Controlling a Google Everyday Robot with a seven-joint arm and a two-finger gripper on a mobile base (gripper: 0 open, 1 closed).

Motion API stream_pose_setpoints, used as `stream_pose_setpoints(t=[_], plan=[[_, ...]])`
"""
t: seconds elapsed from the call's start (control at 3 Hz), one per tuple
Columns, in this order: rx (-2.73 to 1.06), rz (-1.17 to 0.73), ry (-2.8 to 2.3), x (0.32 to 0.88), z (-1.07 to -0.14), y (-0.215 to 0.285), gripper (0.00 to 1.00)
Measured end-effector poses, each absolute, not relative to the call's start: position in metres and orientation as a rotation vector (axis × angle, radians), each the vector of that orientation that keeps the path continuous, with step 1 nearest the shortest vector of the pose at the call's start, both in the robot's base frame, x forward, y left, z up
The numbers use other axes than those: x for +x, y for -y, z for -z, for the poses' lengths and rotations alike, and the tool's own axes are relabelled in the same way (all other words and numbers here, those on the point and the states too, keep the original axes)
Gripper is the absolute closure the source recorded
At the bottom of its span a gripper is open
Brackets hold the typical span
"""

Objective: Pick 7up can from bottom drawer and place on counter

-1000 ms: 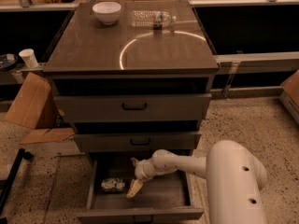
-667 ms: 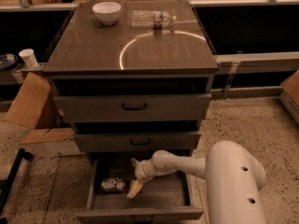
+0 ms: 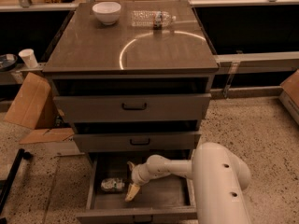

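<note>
The 7up can (image 3: 112, 185) lies in the left part of the pulled-out bottom drawer (image 3: 140, 214). My pincer (image 3: 129, 181) is down in that same drawer, just right of the can, spread open and gripping nothing. I cannot tell whether it touches the can. Above, the counter (image 3: 93, 50) carries a white bowl (image 3: 106, 12) and a clear plastic bottle (image 3: 152, 18).

1. No text, brand name or number was legible anywhere.
2. The 7up can (image 3: 112, 185), lying in the bottom drawer (image 3: 91, 196), showed only unreadable markings.
3. The bottle (image 3: 152, 18), toward 1 o'clock on the counter (image 3: 93, 50), carried an illegible label.
4. The gripper (image 3: 133, 185) hung in the drawer at the can's 3 o'clock, just beside it.
</note>
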State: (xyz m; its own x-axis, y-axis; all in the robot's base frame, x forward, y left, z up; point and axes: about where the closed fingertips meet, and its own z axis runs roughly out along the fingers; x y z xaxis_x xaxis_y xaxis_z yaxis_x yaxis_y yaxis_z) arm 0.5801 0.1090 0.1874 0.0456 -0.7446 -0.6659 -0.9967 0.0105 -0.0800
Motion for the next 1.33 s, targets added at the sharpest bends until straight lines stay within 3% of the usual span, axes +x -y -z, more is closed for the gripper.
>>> stream_pose_setpoints(t=[1.33], plan=[[-1.772, -0.675, -1.727, 0.598, -0.137, -0.146, 0.00]])
